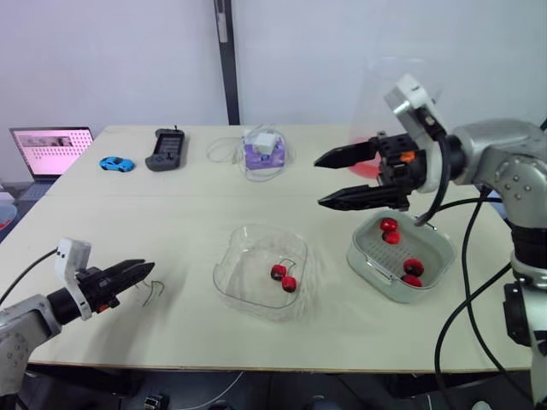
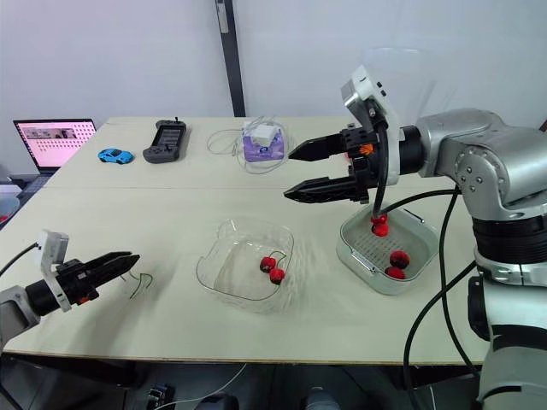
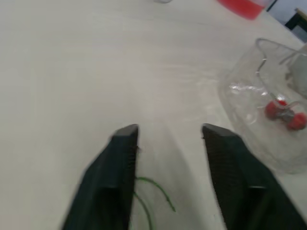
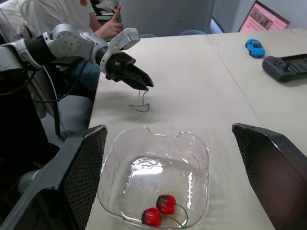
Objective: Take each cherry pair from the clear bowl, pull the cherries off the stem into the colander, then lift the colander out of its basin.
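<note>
**One pair left in the bowl, both my grippers empty**

Here we are: the clear bowl (image 1: 244, 272) sits in the middle of the table (image 1: 171, 213). One cherry pair (image 1: 284, 277) lies inside it, two red fruits joined on their stem, toward the bowl's right side.

My right gripper (image 1: 319, 182) hangs in the air above and to the right of the bowl, pointing across toward my left. Its two black fingers are spread wide and there is nothing between them. From that wrist I look down on the bowl and the pair in it.

Just to the right of the bowl stands the basin (image 1: 359, 256), with the colander (image 1: 410, 248) seated in it. Four loose cherries (image 1: 391, 237) rest on the colander's perforated floor, in two groups of two.

Now the other side. Well to the left of the bowl, low over the table, my left gripper (image 1: 147, 272) points back toward the bowl. Its fingers are parted by a modest gap and hold nothing. A bare green stem (image 1: 154, 295) lies on the table just beside its tips.

Beyond the bowl, a purple box (image 1: 262, 154) sits with a white plug and loose cable on it. Farther left of that come a black controller (image 1: 166, 149) and a blue toy car (image 1: 115, 163). An open laptop (image 1: 51, 149) stands farthest left.
</note>
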